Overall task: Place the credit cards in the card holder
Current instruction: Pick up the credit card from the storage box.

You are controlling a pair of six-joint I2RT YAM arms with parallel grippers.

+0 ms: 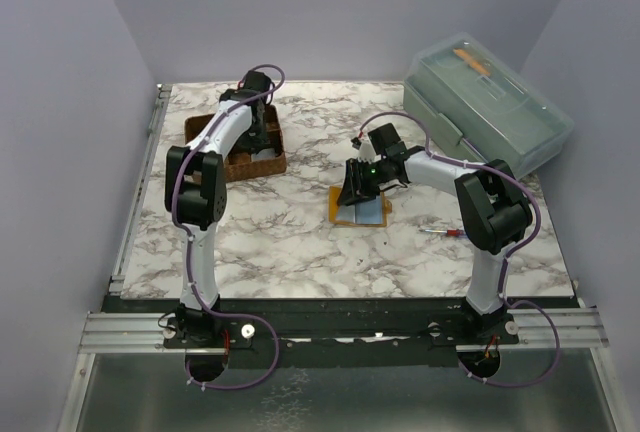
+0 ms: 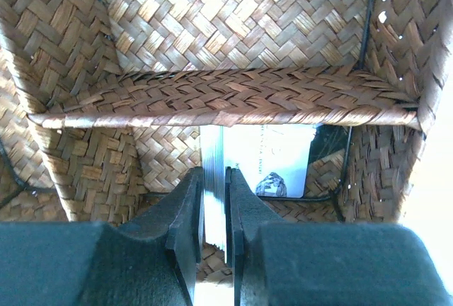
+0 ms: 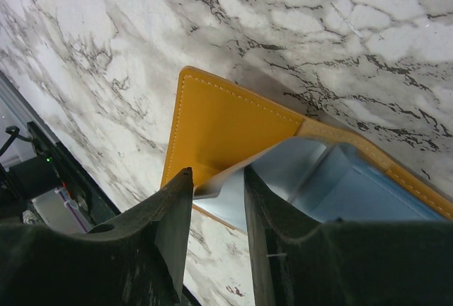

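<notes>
Pinching upright white card in basket: left tool clamped, likely for lift-out. Right tool straddling blue card, tilted toward card holder.

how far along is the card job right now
Done: no card visibly slotted yet. In hand: left jaws pinch a white card in the woven basket; right jaws straddle a pale blue sheet at the open card holder. Remaining: another card lies in the basket.
</notes>
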